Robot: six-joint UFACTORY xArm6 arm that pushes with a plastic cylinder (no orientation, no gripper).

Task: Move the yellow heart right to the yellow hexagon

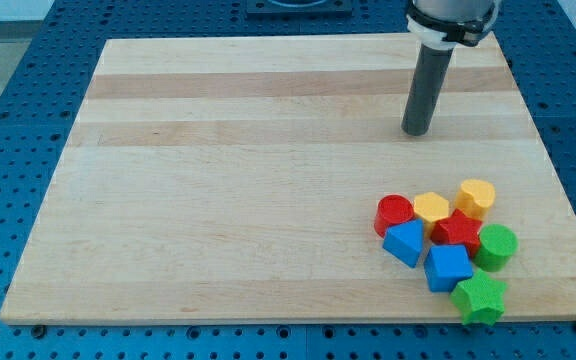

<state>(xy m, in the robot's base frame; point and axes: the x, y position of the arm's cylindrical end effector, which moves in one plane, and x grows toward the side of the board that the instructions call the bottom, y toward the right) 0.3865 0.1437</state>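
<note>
The blocks lie in a cluster at the view's lower right. The yellow hexagon [431,208] sits at the cluster's top, between a rounded red block [394,213] on its left and the yellow heart [476,197] on its right, a small gap apart. A red star [457,230] lies just below both yellow blocks. My tip [417,132] rests on the board above the cluster, well clear of it, above and slightly left of the hexagon. It touches no block.
A blue triangular block [404,243], a blue cube [448,267], a round green block [497,246] and a green star [480,298] fill the cluster's lower part. The green star lies close to the wooden board's [218,180] bottom edge.
</note>
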